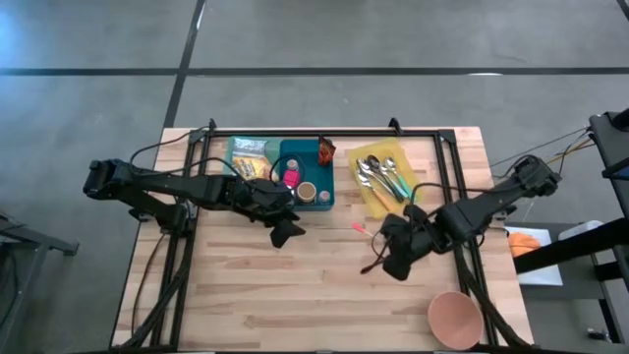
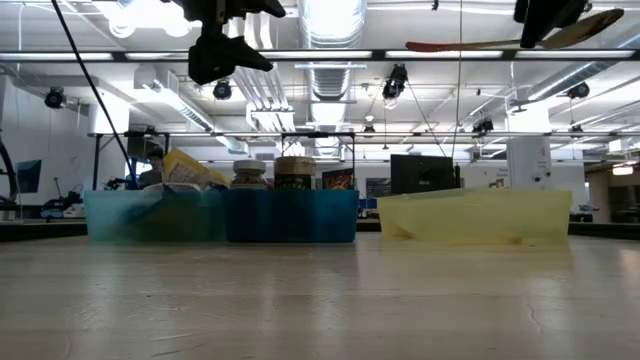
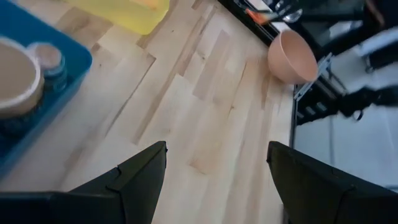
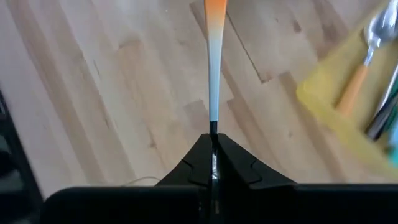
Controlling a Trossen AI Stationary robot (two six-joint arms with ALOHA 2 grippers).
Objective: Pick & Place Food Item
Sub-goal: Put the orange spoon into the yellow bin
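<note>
Overhead, both arms reach in over the wooden tabletop (image 1: pixel 295 285). Right gripper (image 4: pixel 212 163) sits right of the table's middle, near the front corner of the yellow tray (image 1: pixel 378 202); its fingers are pressed together, pinching a thin utensil (image 4: pixel 213 74) near its middle, the handle going from pale to orange at its far tip. From table height the utensil shows as a flat wooden-looking blade held high above the surface. Left gripper (image 3: pixel 214 171) hangs just in front of the blue bin (image 1: pixel 307 167), fingers spread, nothing between them, bare wood under it. Blue bin stands at the back edge, left of centre, holding a packet (image 1: pixel 248 155), a pink-lidded jar (image 1: pixel 291 177) and a brown-lidded jar (image 1: pixel 308 192). Yellow tray stands beside it to the right, holding spoons (image 1: pixel 378 177) with coloured handles. Pink bowl (image 1: pixel 454 317) sits at the front right corner, well apart from both grippers.
</note>
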